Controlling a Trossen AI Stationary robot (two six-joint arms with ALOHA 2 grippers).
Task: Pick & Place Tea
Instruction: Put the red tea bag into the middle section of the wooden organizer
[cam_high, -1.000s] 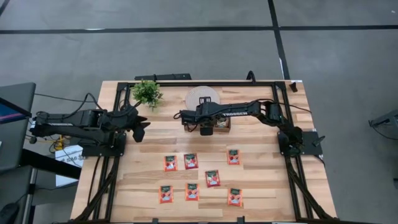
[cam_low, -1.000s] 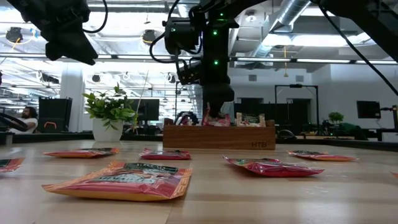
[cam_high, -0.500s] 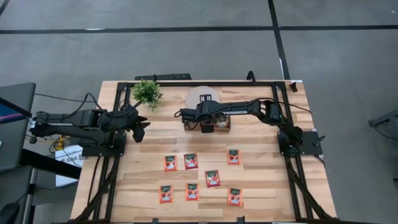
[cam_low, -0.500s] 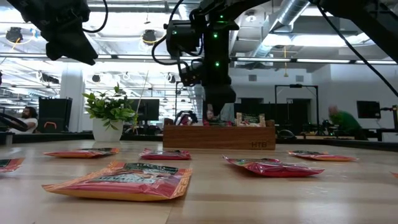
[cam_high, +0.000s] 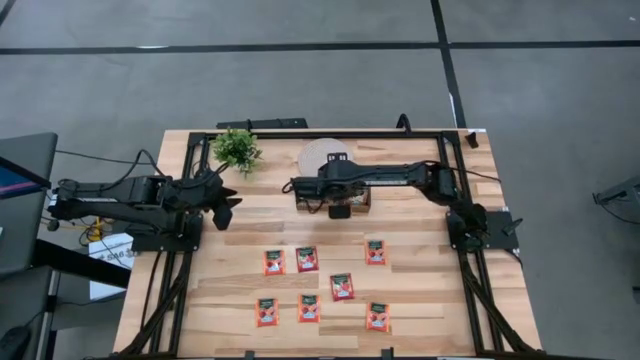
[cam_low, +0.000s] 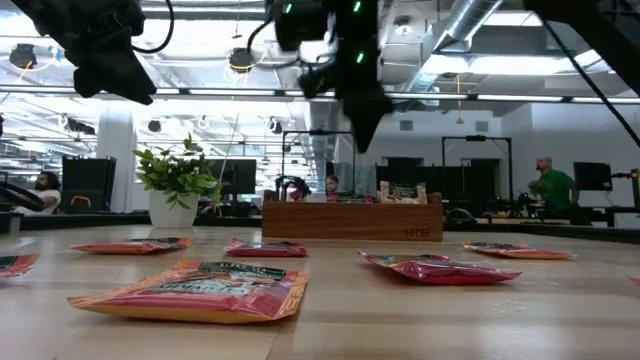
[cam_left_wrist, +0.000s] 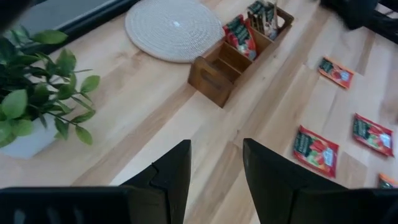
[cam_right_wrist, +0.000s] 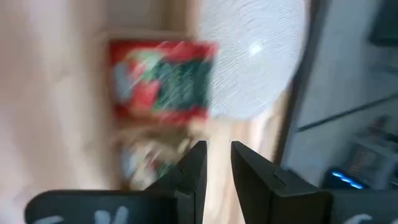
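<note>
Right gripper (cam_high: 340, 207), fingers slightly parted and apparently empty, hangs above the wooden caddy (cam_high: 345, 200) holding two tea packets (cam_left_wrist: 240, 37); remaining packets (cam_high: 341, 286) lie on the worktop (cam_high: 420, 250) toward the near edge, closer to it than the open left gripper (cam_high: 230, 203).

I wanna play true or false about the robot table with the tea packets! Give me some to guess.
1. Seven red tea packets lie flat on the table. True.
2. The plant sits inside the wooden box. False: it stands apart from the box, near the table's back edge.
3. The right gripper grips a packet. False: nothing shows between its fingers.
4. The wooden box already holds a red packet. True.
5. The left gripper is open. True.
</note>
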